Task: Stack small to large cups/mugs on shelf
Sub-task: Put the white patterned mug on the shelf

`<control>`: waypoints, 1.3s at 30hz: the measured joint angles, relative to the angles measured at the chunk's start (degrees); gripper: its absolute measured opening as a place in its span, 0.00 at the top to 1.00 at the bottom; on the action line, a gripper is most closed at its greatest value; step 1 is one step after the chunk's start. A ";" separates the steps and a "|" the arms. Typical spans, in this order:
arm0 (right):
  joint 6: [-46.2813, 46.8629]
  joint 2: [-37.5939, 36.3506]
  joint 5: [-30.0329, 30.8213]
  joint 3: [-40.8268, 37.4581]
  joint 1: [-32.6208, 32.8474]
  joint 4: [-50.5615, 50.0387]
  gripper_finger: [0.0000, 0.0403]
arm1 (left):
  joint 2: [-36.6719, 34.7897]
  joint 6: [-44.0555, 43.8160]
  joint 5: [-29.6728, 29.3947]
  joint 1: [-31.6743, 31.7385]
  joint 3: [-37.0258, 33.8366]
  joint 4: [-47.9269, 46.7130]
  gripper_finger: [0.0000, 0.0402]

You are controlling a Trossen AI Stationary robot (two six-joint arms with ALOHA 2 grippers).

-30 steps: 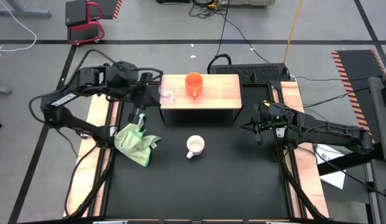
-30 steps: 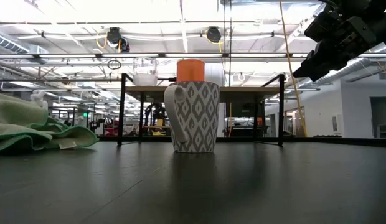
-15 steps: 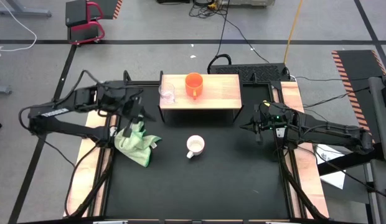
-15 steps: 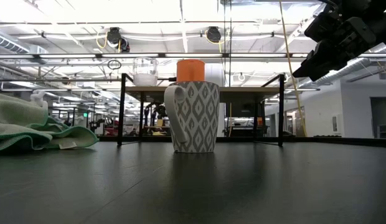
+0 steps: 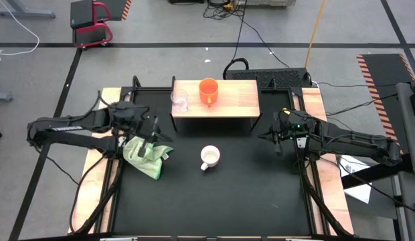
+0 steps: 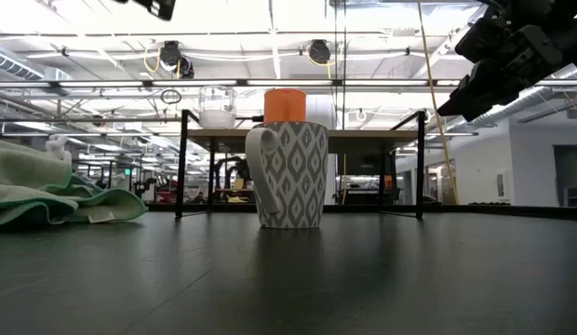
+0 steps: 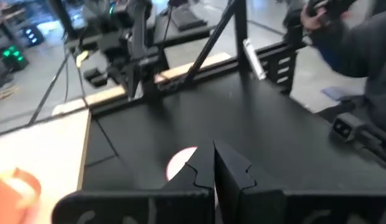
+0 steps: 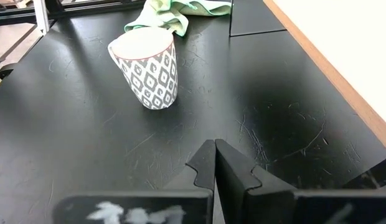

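The small clear glass cup (image 5: 179, 101) and the orange mug (image 5: 208, 91) stand side by side on the shelf (image 5: 234, 100), the glass near its left end. In the low view the glass cup (image 6: 217, 106) and orange mug (image 6: 285, 104) rise above the shelf's top (image 6: 363, 133). The white patterned mug (image 5: 209, 157) stands upright on the black table in front of the shelf, large in the low view (image 6: 290, 173). My left gripper (image 5: 154, 130) is shut (image 7: 213, 169) and hovers over the green cloth. My right gripper (image 5: 271, 137) is shut (image 8: 215, 165), right of the white mug (image 8: 146, 67).
A crumpled green cloth (image 5: 146, 152) lies on the table's left side, left of the white mug. Light wooden strips (image 5: 313, 107) run along both table sides. A cable box (image 5: 274, 79) sits behind the shelf. Bare black table lies between the mug and my right gripper.
My left arm has drawn back from the glass cup at the shelf's left end, first toward the table's left, then toward the near edge, and now hangs over the green cloth. The cups and my right arm have stayed put.
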 joint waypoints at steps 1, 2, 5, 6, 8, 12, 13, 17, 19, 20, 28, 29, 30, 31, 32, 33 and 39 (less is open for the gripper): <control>0.00 0.01 0.00 -0.02 0.00 -0.02 1.00 | 0.05 -0.53 -1.65 -0.57 -1.21 1.06 1.00; 0.00 0.01 0.00 -0.02 0.00 -0.02 1.00 | 0.07 -1.00 -3.75 -1.15 -2.51 2.24 1.00; 0.27 0.01 0.00 -0.02 0.00 -0.02 1.00 | -0.18 -3.78 -10.03 -3.01 -6.65 8.18 1.00; 0.31 0.01 0.00 -0.02 0.00 -0.04 1.00 | -0.20 -4.33 -11.42 -3.68 -8.10 11.18 1.00; 0.26 -0.02 0.00 -0.02 0.00 -0.03 1.00 | -0.26 -4.33 -12.22 -5.08 -10.96 15.68 1.00; 0.26 -0.01 0.00 -0.02 0.00 -0.02 1.00 | -0.99 1.32 -11.28 -6.61 -15.29 18.03 1.00; 0.26 0.00 0.00 -0.02 0.00 -0.04 1.00 | -1.58 1.75 -11.54 -6.68 -16.06 17.94 1.00; 0.26 -0.02 0.00 -0.02 0.00 -0.04 1.00 | -5.86 1.80 -12.99 -5.96 -18.50 18.13 1.00; 0.26 0.01 0.00 -0.02 0.00 -0.06 1.00 | -8.94 1.73 -12.97 -5.56 -19.69 18.18 1.00; 0.26 -0.02 0.00 -0.02 0.00 -0.04 1.00 | -10.59 1.56 -12.98 -5.25 -20.26 18.16 1.00; 0.24 -0.01 0.00 -0.02 0.00 -0.04 1.00 | -19.84 -0.09 -12.26 -5.11 -26.70 18.91 1.00; 0.24 -0.02 0.00 -0.02 0.00 -0.02 1.00 | -20.40 -0.18 -11.87 -5.11 -27.67 19.47 1.00; 0.18 0.00 0.00 -0.02 0.00 -0.04 1.00 | -20.79 -0.28 -11.31 -5.11 -28.62 20.35 1.00; 0.02 -0.02 0.00 -0.02 0.00 -0.02 1.00 | -21.13 -0.48 -10.49 -5.11 -29.43 21.32 1.00; -0.07 -0.02 0.00 -0.02 0.00 -0.02 1.00 | -21.53 -0.69 -9.84 -5.11 -30.21 22.34 1.00; -0.08 -0.02 0.00 -0.02 0.00 -0.02 1.00 | -22.19 -0.88 -9.20 -5.11 -31.04 23.21 1.00; -0.22 0.00 0.00 -0.02 0.00 -0.02 1.00 | -24.89 -0.96 -8.80 -5.11 -35.45 25.40 1.00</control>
